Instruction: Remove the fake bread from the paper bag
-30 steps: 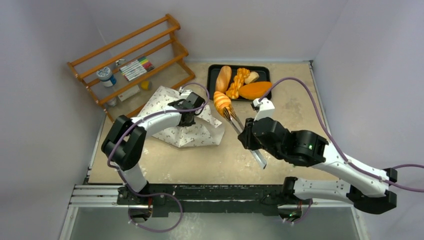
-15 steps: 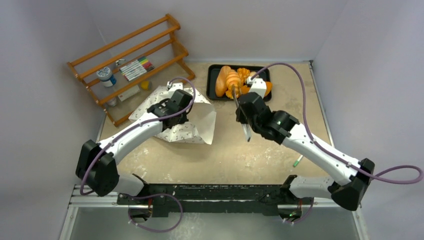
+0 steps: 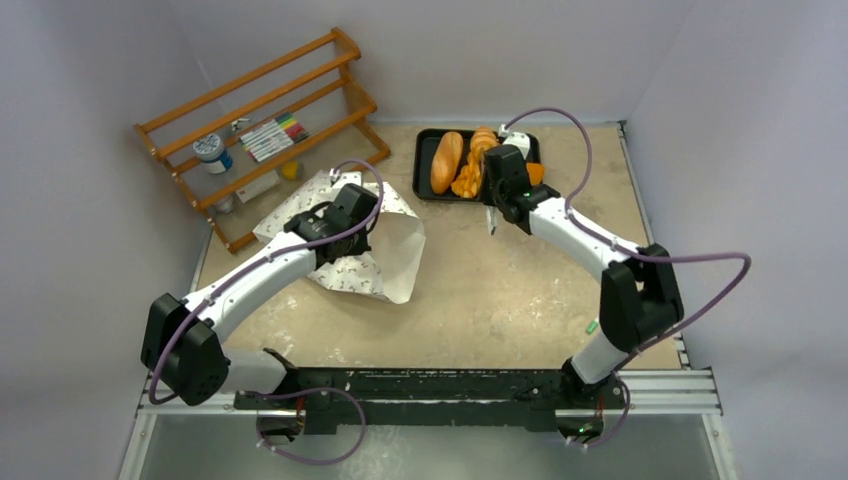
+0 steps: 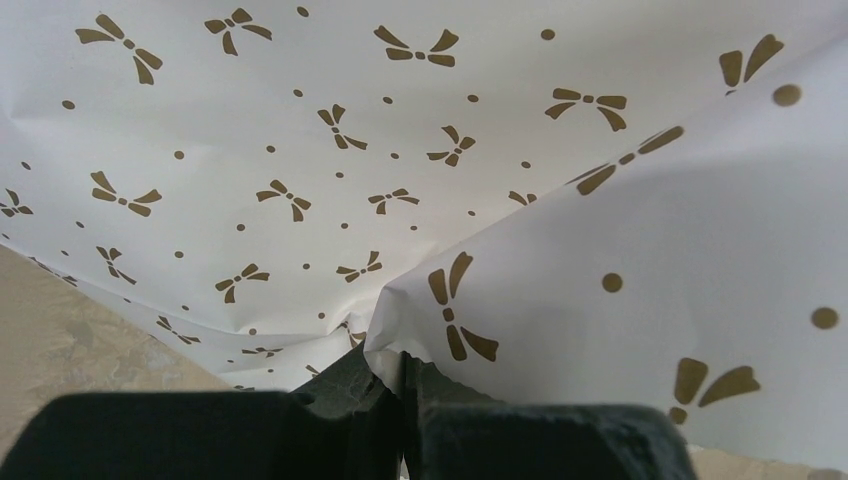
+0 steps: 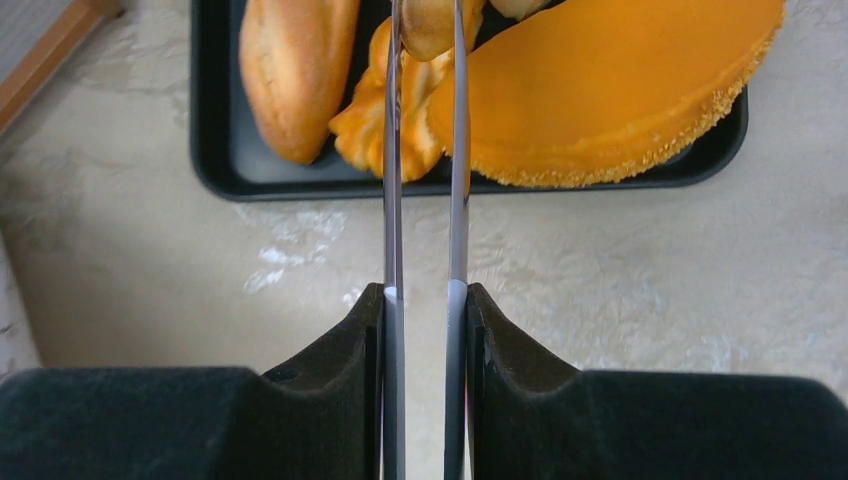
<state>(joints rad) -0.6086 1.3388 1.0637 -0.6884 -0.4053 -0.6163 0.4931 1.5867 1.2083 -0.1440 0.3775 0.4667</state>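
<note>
Over the black rectangular tray point(image 5: 215, 150), a small tan piece of fake bread point(image 5: 428, 22) sits pinched between long metal tongs point(image 5: 392, 180). The right gripper point(image 5: 425, 310) clamps these, and they point lengthwise across the tray's near rim. Below, orange loaves point(image 5: 295, 70) crowd the tray. Left of the tray, the left gripper point(image 4: 403, 375), jaws pressed together, pinches an edge of the off-white printed paper bag point(image 4: 300, 150).

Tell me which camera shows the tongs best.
Right wrist: the tongs run out from the right gripper, clamped on them, to the black tray, tips pinching a bread piece. Top external shows only a short end by the wrist; left wrist shows just the paper bag.
</note>
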